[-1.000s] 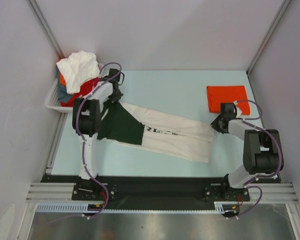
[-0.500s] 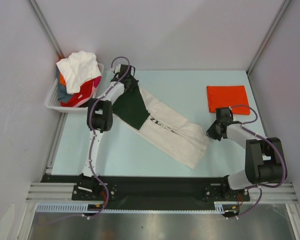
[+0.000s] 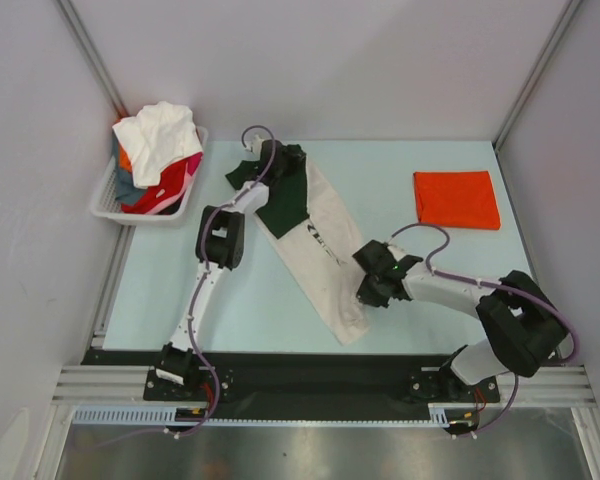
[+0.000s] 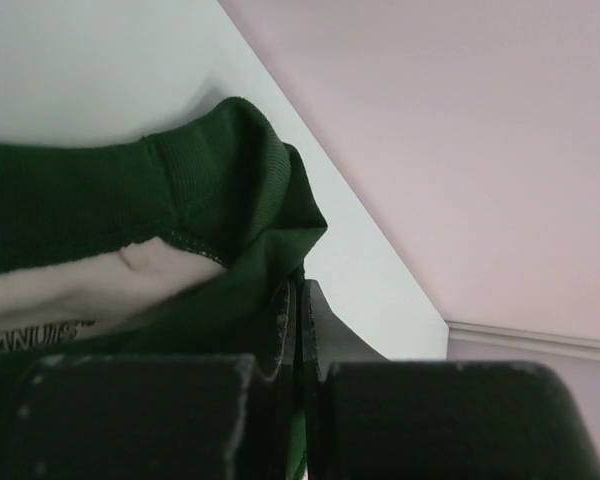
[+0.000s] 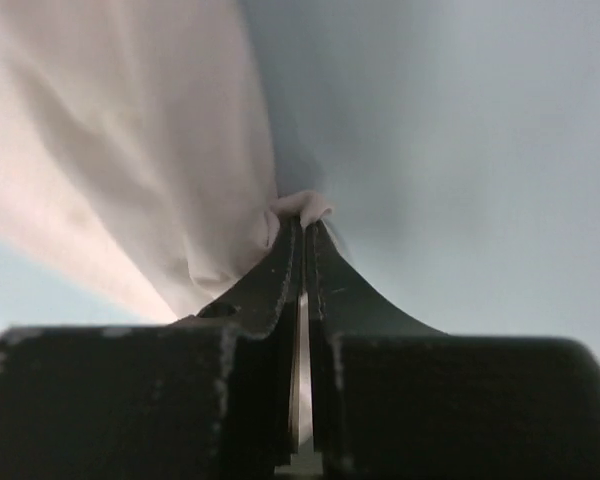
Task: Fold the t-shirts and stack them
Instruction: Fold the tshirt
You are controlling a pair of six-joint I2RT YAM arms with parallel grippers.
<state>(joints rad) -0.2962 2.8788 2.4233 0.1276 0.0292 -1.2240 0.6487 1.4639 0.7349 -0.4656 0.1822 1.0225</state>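
Pale blue counter point(image 3: 280, 310) carries the cream t-shirt point(image 3: 315, 260), stretched diagonally across the frame's centre. Left fingers point(image 4: 325, 335) pinch its green collar at upper centre; right fingers point(image 5: 265, 285) pinch its cream hem. Folded orange-red t-shirt point(image 3: 457, 199) lies upper right.

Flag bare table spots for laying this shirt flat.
Free: far centre between cream shirt and orange shirt; near left between basket and left arm. Crowded: the middle, where left gripper and right gripper hold the cream shirt.
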